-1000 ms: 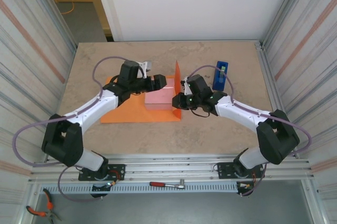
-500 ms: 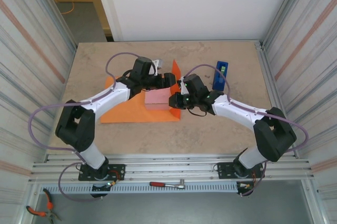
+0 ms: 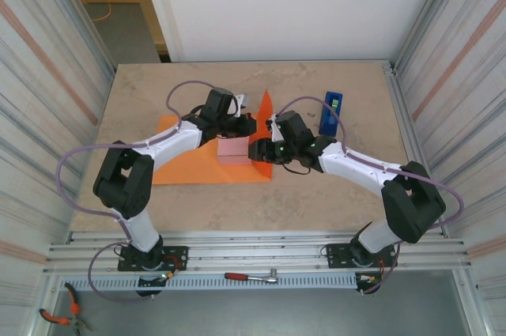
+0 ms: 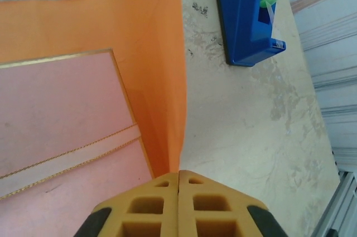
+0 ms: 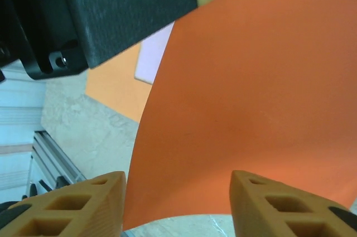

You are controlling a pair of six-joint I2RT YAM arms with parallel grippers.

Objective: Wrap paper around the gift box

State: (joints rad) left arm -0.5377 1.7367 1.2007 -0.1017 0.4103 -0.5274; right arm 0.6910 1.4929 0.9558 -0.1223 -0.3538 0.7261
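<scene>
1. At the bottom of the top view, a metal ratchet wrench with a red handle [image 3: 251, 277] lies on the aluminium rail.
2. Above it on the beige stone-look table [image 3: 316, 194], the thin bright orange paper sheet [image 3: 190, 166] [image 4: 156, 53] [image 5: 251, 109] lies flat left of centre. Its right edge stands up as a flap.
3. The small flat pale pink gift box [image 3: 232, 147] [image 4: 61, 114] sits on the sheet's right part, against that flap.
4. The right gripper [image 3: 258, 150] [image 5: 177, 177] is at the flap's near end. Its tan fingers stand apart, with the orange flap beyond them and nothing clamped.
5. The left gripper [image 3: 247, 124] [image 4: 178, 173] is over the box's far side. Its fingers are pressed together, pinching the flap's edge.
6. Farthest away, at the upper right, an upright blue plastic tape dispenser with a green roll [image 3: 331, 114] [image 4: 245, 17] stands apart from the sheet.
</scene>
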